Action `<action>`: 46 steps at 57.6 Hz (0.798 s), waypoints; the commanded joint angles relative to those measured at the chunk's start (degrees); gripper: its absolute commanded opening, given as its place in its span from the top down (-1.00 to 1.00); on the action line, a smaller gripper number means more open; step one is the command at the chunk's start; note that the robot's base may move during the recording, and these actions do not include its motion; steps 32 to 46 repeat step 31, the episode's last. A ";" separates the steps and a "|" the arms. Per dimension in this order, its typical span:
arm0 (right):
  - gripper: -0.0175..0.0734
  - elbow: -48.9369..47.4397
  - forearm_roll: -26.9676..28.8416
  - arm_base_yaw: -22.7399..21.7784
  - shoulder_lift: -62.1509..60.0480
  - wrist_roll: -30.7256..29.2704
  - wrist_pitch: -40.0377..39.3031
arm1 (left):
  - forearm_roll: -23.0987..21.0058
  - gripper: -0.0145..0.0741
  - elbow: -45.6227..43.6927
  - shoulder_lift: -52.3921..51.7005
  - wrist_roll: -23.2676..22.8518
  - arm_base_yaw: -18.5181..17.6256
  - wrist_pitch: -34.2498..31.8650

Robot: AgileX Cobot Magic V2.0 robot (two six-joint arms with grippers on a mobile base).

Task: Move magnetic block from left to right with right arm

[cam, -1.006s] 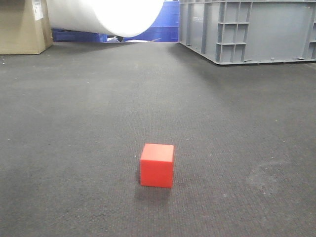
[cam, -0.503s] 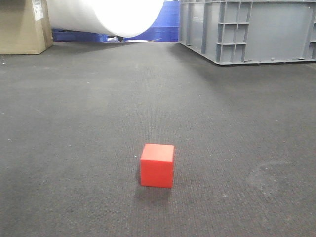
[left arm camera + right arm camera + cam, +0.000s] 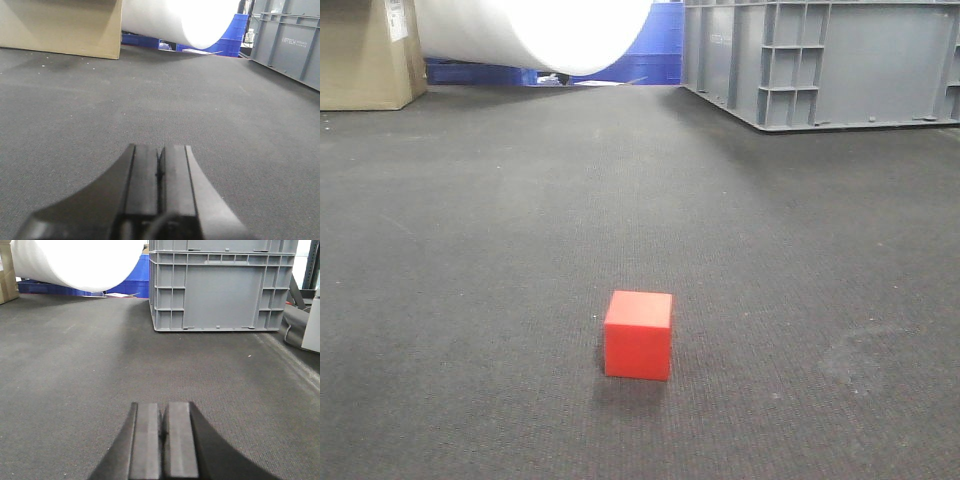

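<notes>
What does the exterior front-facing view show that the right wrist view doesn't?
Only the front view shows the magnetic block, standing alone on the dark mat. Only the right wrist view shows the right gripper, jaws shut and empty. Both show the mat, the grey crate and the white roll.

Both the left hand [image 3: 159, 172] and right hand [image 3: 161, 430] have flat, matte black fingers.

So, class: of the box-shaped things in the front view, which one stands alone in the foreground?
The magnetic block, small, bright red, on the dark mat; the grey crate and cardboard box sit far behind.
</notes>
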 commanded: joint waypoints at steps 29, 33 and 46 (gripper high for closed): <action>0.49 0.03 -0.46 -0.37 -1.21 0.00 -5.69 | -0.39 0.94 0.40 -0.42 -0.21 0.03 -5.27; 0.49 0.03 -0.46 -0.37 -1.21 0.00 -5.69 | -0.39 0.94 0.40 -0.42 -0.21 0.03 -5.27; 0.49 0.03 -0.46 -0.37 -1.21 0.00 -5.69 | -0.39 0.94 0.40 -0.42 -0.21 0.03 -5.27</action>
